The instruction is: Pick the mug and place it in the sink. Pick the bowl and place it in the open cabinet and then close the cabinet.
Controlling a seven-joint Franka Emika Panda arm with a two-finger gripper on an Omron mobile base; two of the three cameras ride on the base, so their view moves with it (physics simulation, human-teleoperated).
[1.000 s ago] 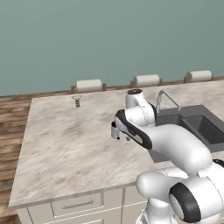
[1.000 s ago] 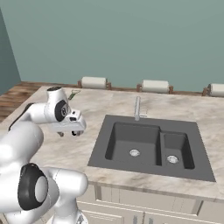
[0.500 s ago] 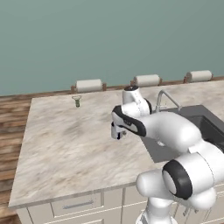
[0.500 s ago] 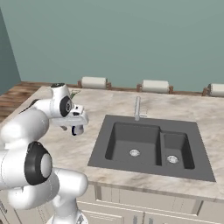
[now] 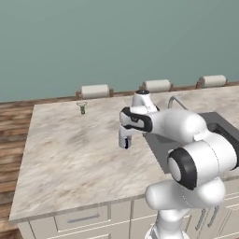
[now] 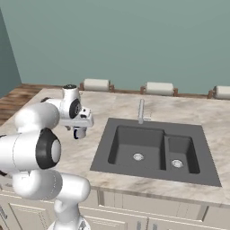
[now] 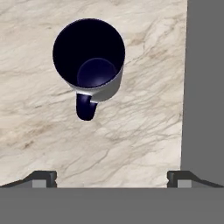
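Mug waiting upright under a spread hand

The hand [image 7: 112,177] is hovering released, holding nothing, above the mug [image 7: 89,59], which is standing upright on the marble counter [image 7: 39,113] just left of the sink [image 6: 155,148]. It is looking rigid, light and glossy, likely slippery; pinching across the rim wall, clear of the handle [image 7: 85,107], seems safest

light: even, bright, diffuse | shadows: faint | glare: none | focus: sharp, rendered | distortion: none

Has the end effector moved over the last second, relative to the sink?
Yes. In the right base view the end effector has swung toward the sink; it hangs open above the mug.
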